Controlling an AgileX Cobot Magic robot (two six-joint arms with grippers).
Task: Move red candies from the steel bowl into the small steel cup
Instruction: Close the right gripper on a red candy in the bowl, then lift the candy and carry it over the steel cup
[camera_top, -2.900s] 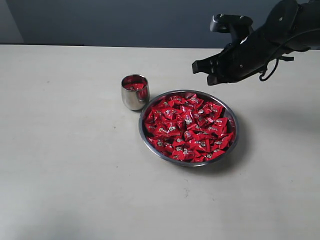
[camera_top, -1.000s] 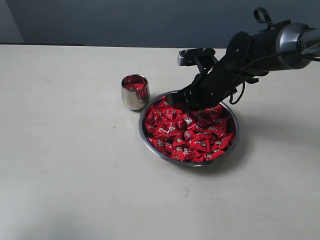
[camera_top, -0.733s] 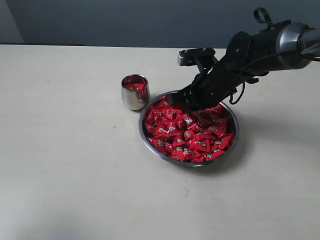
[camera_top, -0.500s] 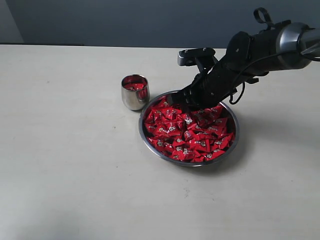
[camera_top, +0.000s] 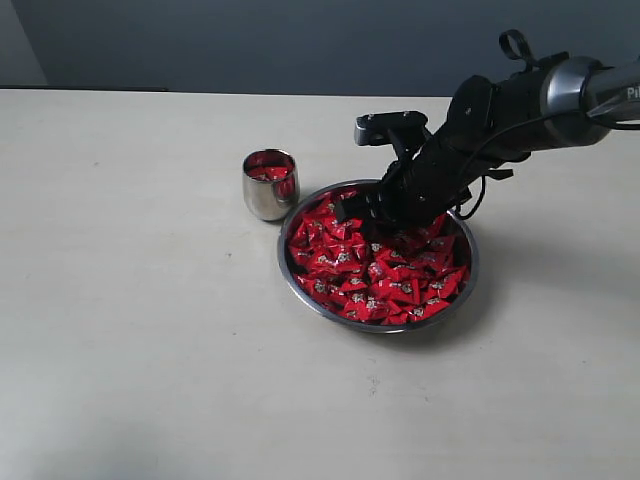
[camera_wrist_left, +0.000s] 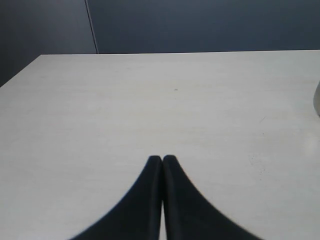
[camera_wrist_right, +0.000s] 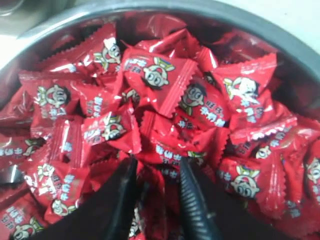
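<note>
R gripper (camera_wrist_right: 157, 161) sank into shiny crinkled red candies (camera_wrist_right: 155, 75), jaws apart.

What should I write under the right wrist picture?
Open right gripper pokes into red candies in the steel bowl.

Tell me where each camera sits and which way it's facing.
Exterior view: off the arms, raised, looking down across the table at the steel bowl, small steel cup and right gripper.
Left wrist view: on the left arm, facing out over the table; only the shut left gripper shows.
Right wrist view: on the right arm, facing down into the bowl's red candies; its fingers show.
Shared: exterior and right wrist views both show bowl, candies, right gripper.
</note>
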